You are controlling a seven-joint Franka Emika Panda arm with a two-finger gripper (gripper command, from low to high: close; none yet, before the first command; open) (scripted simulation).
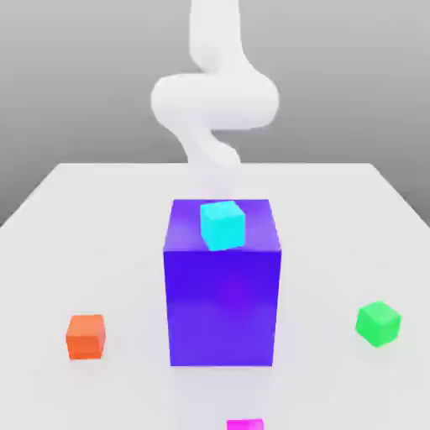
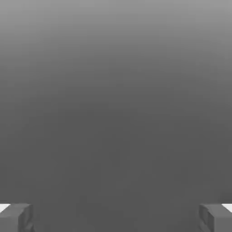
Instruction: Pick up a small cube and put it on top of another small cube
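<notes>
A white table [image 1: 101, 218] carries a big purple-blue block [image 1: 222, 302] at its middle, with the white arm [image 1: 214, 92] rising behind it. A cyan cube [image 1: 222, 224] sits on the block. On the exterior view's left lies an orange cube [image 1: 86, 337]; on its right, the green cube [image 1: 378, 323]. The pink cube [image 1: 244, 424], seemingly cut off by the frame's edge, lies in front of the block. The gripper [image 2: 116, 217] stands wide open, holding nothing.

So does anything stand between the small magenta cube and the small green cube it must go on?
No: bare white table lies between the small magenta cube and the small green cube. The big purple-blue block stands off that line.
</notes>
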